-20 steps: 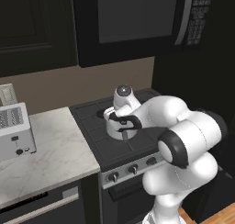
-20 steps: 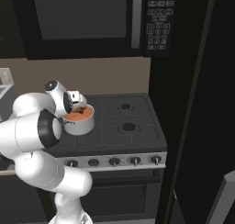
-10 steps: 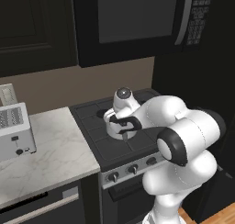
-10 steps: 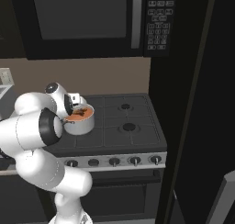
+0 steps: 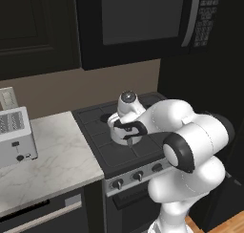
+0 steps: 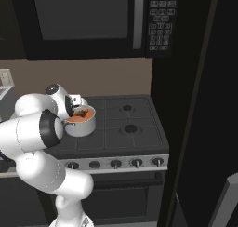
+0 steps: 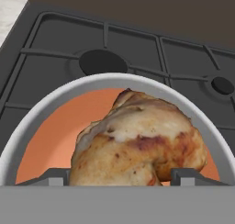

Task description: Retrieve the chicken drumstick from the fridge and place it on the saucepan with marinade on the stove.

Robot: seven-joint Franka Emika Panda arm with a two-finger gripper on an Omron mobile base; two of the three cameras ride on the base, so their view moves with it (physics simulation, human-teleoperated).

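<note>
My gripper (image 7: pixel 118 175) is shut on the chicken drumstick (image 7: pixel 137 142), a golden-brown piece that sits between the two fingertips. It hangs inside the rim of the saucepan with marinade (image 7: pixel 137 81), just over the orange-red liquid. The pan (image 6: pixel 83 126) stands on the front left burner of the stove (image 6: pixel 132 130), with the drumstick (image 6: pixel 82 113) at its mouth. In the left base view the hand (image 5: pixel 128 132) points down into the pan (image 5: pixel 116 132). The black fridge (image 6: pixel 200 105) rises to the right of the stove.
A black microwave (image 5: pixel 143 22) hangs low above the stove (image 5: pixel 95 120). A silver toaster (image 5: pixel 13 141) stands on the marble counter (image 5: pixel 57 165) to the left. Knobs (image 6: pixel 116 163) line the stove's front edge. A grey fridge-door edge (image 6: pixel 228 198) juts in at lower right.
The hand has sunk a little lower with the drumstick, bringing it down into the saucepan's mouth. The pan has stayed where it was.
</note>
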